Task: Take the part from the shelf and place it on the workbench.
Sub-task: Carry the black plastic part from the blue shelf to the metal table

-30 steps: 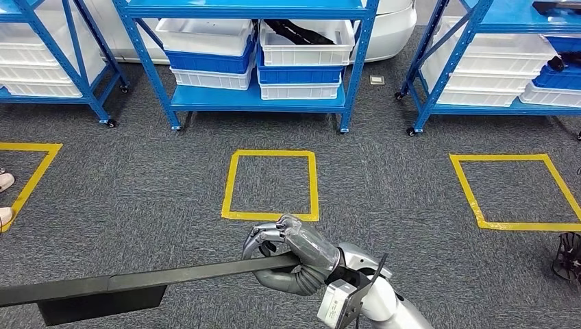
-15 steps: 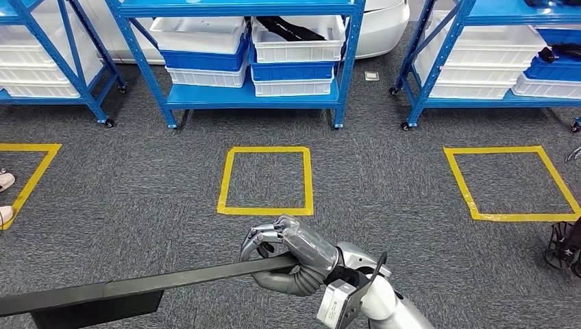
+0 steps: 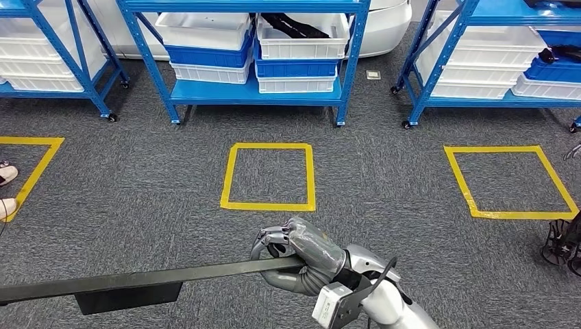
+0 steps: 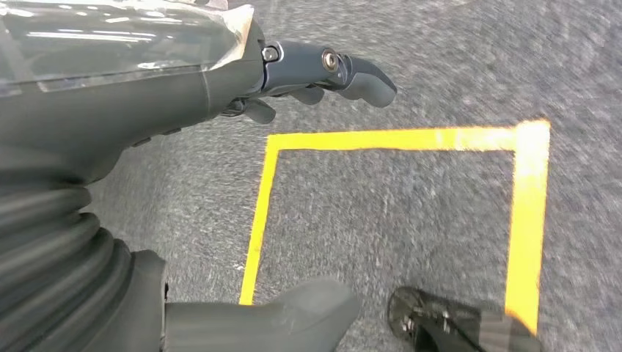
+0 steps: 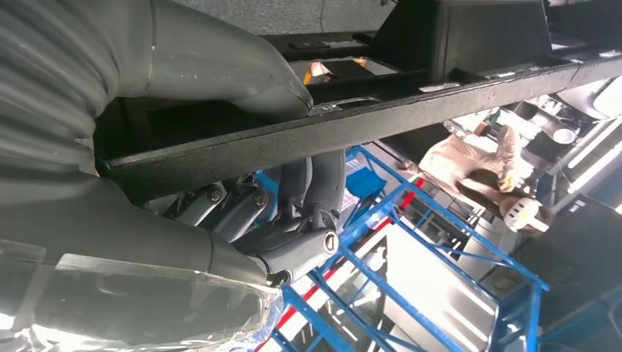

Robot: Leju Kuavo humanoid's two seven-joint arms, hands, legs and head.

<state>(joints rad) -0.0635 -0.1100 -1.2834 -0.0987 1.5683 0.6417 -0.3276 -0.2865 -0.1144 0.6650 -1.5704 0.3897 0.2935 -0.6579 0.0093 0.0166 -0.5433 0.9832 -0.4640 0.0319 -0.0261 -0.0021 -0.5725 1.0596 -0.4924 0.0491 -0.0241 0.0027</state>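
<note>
In the head view my right hand (image 3: 301, 255) grips one end of the part (image 3: 137, 281), a long black bar with a black block under it. The bar reaches from the hand to the picture's left edge, above the grey carpet. The right wrist view shows the same bar (image 5: 411, 110) lying across my right hand (image 5: 242, 213), with the thumb over it and the fingers curled under it. My left hand (image 4: 147, 88) hangs over the carpet with its fingers (image 4: 352, 70) and thumb apart and nothing between them.
Blue shelf racks (image 3: 253, 96) with white and blue bins stand at the far side. Yellow tape squares (image 3: 268, 176) (image 3: 514, 181) mark the carpet in front of them. A person's shoes (image 3: 5, 205) show at the left edge. A dark object (image 3: 562, 240) stands at the right edge.
The whole view has shifted a little, so the camera has moved. My right hand keeps its hold on the part, and the bar lies more level and a bit further right in the picture.
</note>
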